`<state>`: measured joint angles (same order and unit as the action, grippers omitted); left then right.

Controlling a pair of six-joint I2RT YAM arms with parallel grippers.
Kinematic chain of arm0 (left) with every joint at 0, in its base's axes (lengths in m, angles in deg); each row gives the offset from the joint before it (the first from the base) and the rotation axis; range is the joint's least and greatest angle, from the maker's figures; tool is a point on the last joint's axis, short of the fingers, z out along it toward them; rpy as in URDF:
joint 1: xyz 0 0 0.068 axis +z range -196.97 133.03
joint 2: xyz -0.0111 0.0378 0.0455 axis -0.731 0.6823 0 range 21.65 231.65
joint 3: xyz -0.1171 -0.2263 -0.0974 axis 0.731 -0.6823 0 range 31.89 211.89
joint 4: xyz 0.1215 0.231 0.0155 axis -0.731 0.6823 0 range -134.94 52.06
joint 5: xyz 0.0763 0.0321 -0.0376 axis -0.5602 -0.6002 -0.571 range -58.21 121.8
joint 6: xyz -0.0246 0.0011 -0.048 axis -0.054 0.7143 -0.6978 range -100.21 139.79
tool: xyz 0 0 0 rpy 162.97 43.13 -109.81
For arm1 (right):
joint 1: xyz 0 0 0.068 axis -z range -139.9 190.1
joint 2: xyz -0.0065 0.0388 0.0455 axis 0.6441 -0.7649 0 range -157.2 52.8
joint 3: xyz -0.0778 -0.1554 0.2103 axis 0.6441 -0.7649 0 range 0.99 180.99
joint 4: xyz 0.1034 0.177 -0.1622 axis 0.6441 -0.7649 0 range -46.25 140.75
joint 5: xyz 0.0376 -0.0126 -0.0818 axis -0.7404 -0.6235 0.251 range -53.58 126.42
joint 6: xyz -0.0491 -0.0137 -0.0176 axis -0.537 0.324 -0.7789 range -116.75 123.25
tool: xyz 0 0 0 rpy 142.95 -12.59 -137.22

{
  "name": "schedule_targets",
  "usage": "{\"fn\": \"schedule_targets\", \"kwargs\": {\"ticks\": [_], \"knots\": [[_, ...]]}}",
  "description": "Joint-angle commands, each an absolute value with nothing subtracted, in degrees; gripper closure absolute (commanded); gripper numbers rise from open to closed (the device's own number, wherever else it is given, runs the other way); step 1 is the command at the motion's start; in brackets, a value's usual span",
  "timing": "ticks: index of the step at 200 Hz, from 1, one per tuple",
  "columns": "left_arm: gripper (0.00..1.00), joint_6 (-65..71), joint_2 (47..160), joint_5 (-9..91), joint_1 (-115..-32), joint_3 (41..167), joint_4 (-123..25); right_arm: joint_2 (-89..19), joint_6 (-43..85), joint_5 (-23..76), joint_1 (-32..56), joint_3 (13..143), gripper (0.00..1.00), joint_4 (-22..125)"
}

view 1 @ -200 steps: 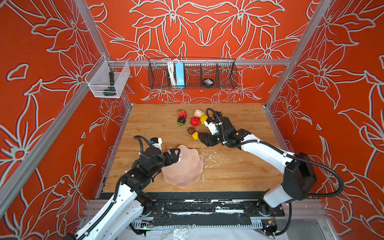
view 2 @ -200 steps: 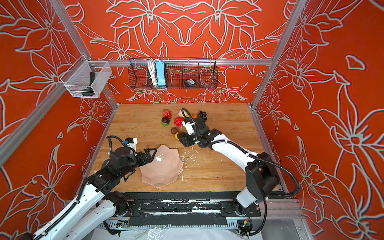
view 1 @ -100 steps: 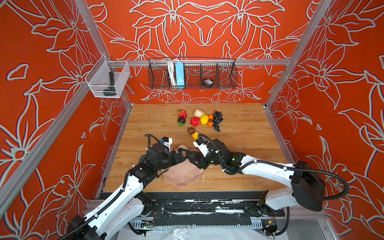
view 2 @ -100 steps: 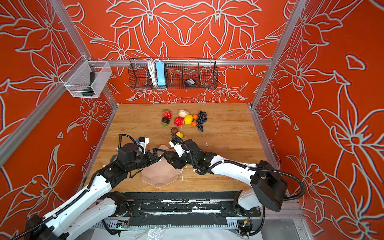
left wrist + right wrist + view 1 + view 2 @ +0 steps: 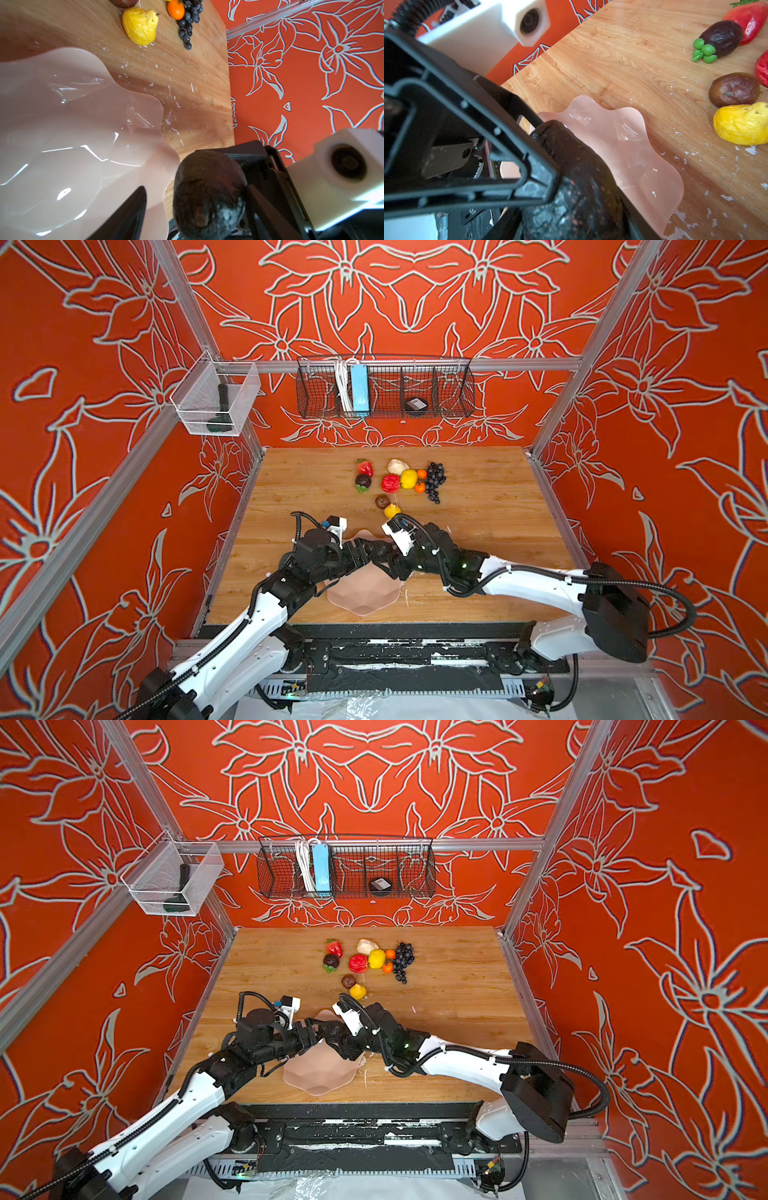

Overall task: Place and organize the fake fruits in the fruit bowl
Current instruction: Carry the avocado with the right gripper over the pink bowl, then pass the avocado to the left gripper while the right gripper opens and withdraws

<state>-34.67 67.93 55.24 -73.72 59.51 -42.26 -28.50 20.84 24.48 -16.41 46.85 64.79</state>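
The pale pink fruit bowl sits near the table's front edge, with no fruit showing in the part I can see. Both grippers meet above its far half. My right gripper is shut on a dark avocado. My left gripper straddles the same avocado, open, with a gap between one of its fingers and the fruit. The other fake fruits lie at the back: strawberry, mangosteen, red apple, lemon, grapes, a brown fruit and a yellow one.
A beige fruit and two tiny oranges sit among the back cluster. White flakes litter the wood beside the bowl. A wire basket hangs on the back wall rail and a clear bin on the left wall.
My right gripper came from the fruit cluster to over the bowl, carrying the avocado. My left gripper left the bowl's left rim, moved in to meet it, and its jaws have narrowed.
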Motion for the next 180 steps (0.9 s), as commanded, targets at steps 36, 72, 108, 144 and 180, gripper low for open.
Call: {"fn": "schedule_targets", "kwargs": {"ticks": [36, 72, 108, 144, 180], "knots": [[0.36, -36.61, 70.16, 59.29, -74.12, 58.18, -48.79, -28.91, 21.45, 24.20, -17.46, 46.68, 0.45, 70.04], [0.43, -36.32, 69.65, 58.37, -74.13, 58.08, -48.29, -29.74, 21.93, 25.15, -17.55, 47.25, 0.44, 69.33], [0.47, -33.09, 69.55, 56.00, -74.13, 59.81, -43.19, -30.08, 23.00, 26.57, -17.54, 47.75, 0.35, 67.97], [0.48, -28.38, 68.18, 50.16, -74.07, 62.66, -36.13, -27.76, 22.41, 28.32, -17.47, 47.51, 0.15, 65.17], [0.48, -19.64, 66.32, 36.61, -74.05, 68.57, -22.52, -20.36, 19.13, 37.30, -17.38, 46.11, 0.07, 54.12]]}}
